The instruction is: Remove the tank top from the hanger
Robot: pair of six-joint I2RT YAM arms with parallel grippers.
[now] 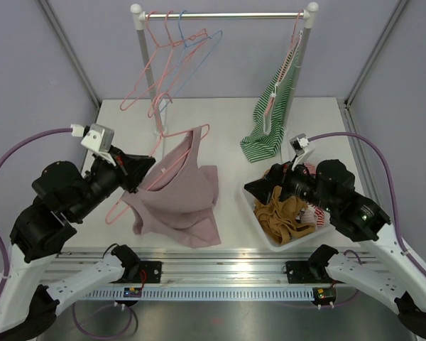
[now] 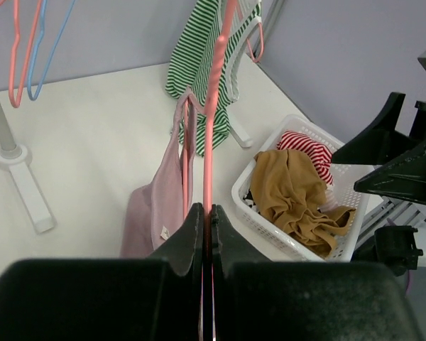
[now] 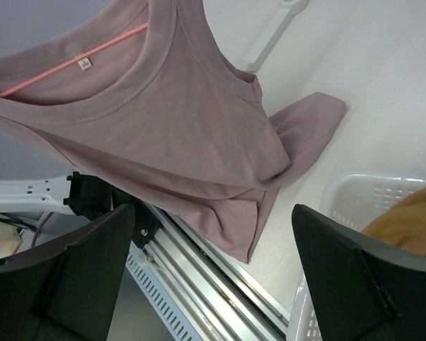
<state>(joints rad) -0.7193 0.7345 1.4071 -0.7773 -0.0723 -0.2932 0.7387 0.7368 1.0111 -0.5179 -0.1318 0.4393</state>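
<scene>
Top view: left gripper [image 1: 143, 170] is pinched shut on the pink wire hanger [image 1: 172, 158], which runs diagonally, hook end toward the far rail. The mauve cotton tank top [image 1: 181, 199] is threaded on it, with its hem slumped on the table by the near edge. Right gripper [image 1: 252, 190] is spread over the white plastic basket [image 1: 250, 212], empty, with the top near on its left. It is the free arm, so likely the puller.

Left wrist view: fingers [image 2: 192, 234] are pressed together on the hanger wire. The top hangs just ahead and left of them.

Right wrist view: jaws are wide apart with nothing between them. The top's neckline and body fill the frame straight ahead, strap over the hanger bar at upper left. Not touching.
</scene>
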